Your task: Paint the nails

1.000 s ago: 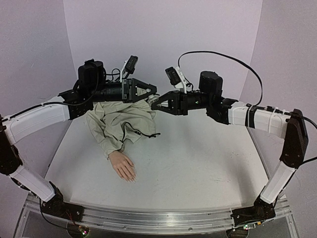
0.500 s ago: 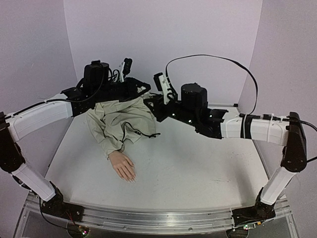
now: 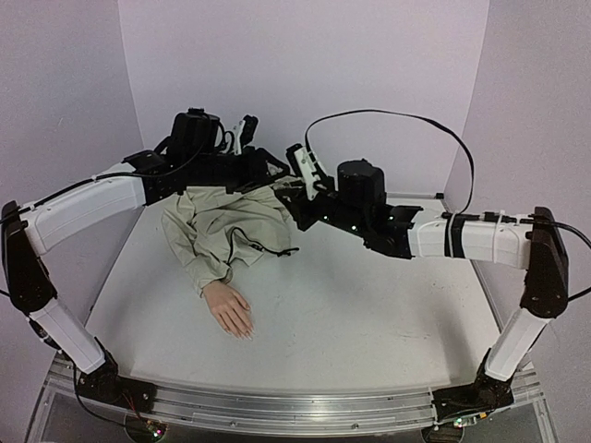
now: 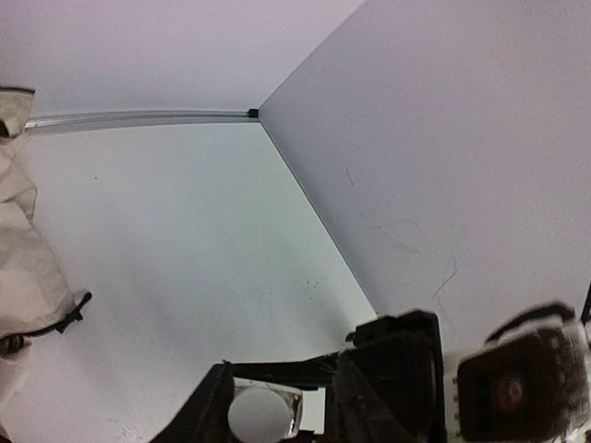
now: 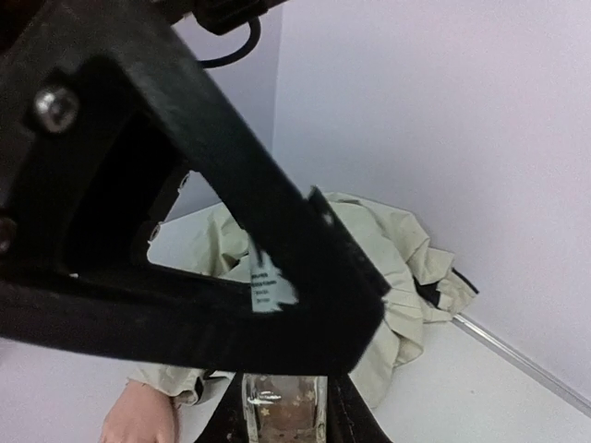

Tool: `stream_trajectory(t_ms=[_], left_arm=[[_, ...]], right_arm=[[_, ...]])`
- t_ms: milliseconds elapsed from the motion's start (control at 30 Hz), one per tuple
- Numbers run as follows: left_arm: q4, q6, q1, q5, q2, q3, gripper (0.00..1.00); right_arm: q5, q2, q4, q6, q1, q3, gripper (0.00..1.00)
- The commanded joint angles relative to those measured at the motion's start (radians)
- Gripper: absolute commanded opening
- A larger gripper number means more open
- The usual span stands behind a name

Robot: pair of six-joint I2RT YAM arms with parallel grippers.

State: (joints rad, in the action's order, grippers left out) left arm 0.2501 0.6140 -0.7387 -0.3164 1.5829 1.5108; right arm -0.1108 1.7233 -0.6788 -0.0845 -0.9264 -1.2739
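Twisting the bottle (image 5: 282, 406) pinched by the right gripper (image 3: 288, 196) risks spilling onto the jacket (image 3: 226, 226); the left gripper (image 3: 263, 171) has an unclear grip.

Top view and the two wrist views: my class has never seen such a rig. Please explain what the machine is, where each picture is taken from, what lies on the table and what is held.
The machine is two robot arms bolted at the table's near edge, each ending in a two-finger gripper. The wide picture comes from a fixed camera above and behind them; the other two come from cameras on the wrists. On the white table lies a beige jacket with a pink mannequin hand at its sleeve end. The left gripper and right gripper meet over the jacket's far end. The right gripper clamps a small clear glass bottle. Whether the left one grips anything, I cannot tell.
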Motion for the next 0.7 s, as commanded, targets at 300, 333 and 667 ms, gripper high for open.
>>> stream_trajectory(t_ms=[300, 333, 667], left_arm=[[-0.189, -0.046, 0.018, -0.283, -0.214, -0.124, 0.98], [-0.213, -0.043, 0.018, -0.304, -0.217, -0.131, 0.98], [-0.309, -0.035, -0.018, -0.399, -0.155, -0.086, 0.78]], right_arm=[[1.103, -0.146, -0.073, 0.357, 0.256, -0.011, 0.0], [1.155, -0.138, -0.074, 0.373, 0.257, -0.027, 0.0], [1.236, -0.091, -0.144, 0.461, 0.258, -0.07, 0.0]])
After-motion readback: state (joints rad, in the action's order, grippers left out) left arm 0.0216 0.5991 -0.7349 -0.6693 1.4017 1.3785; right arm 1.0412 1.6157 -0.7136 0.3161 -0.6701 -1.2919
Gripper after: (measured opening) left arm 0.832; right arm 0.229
